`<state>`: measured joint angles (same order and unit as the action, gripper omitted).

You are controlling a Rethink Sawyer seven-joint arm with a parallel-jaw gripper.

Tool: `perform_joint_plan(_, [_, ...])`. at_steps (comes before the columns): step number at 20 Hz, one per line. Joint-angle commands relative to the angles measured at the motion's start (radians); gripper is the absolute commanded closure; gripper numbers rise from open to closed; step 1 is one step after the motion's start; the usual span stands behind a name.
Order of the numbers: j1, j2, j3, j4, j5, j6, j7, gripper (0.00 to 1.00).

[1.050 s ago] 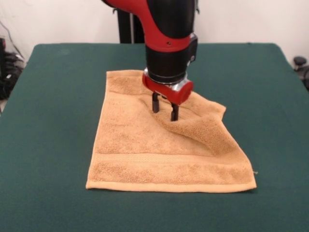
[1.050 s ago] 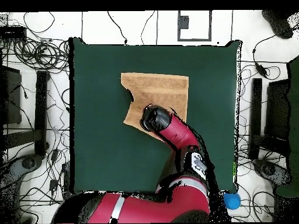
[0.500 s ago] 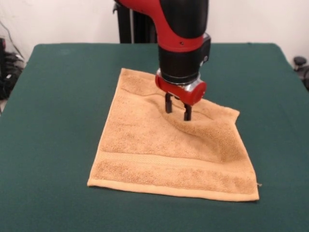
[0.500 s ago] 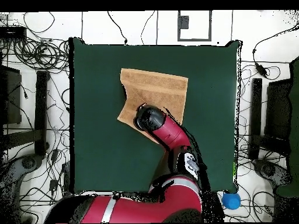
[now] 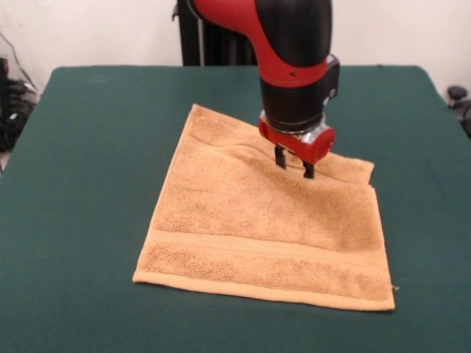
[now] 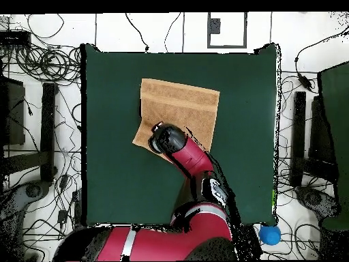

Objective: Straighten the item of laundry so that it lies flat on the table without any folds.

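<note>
End effector (image 5: 294, 165), fingers slightly apart, presses the towel (image 5: 257, 228) near its upper-right corner; overhead, the arm hides that contact.

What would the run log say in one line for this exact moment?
claw: open, tips on towel far corner | towel: mostly flat, small fold at that corner | table: green, towel central

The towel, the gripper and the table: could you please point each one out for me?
towel (image 5: 250, 220): front view, middle of the terry surface.
gripper (image 5: 294, 162): front view, midway between its two dark fingertips.
table (image 5: 88, 147): front view, bare green cloth beside the towel.
</note>
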<state>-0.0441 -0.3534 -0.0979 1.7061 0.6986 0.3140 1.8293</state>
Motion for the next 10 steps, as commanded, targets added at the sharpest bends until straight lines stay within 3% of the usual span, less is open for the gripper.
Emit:
perform_joint_plan(1, [0.026, 0.056, 0.182, 0.053, 0.061, 0.108, 0.265, 0.0])
perform_joint_plan(10, [0.012, 0.046, 0.152, 0.031, 0.027, 0.213, 0.247, 0.0])
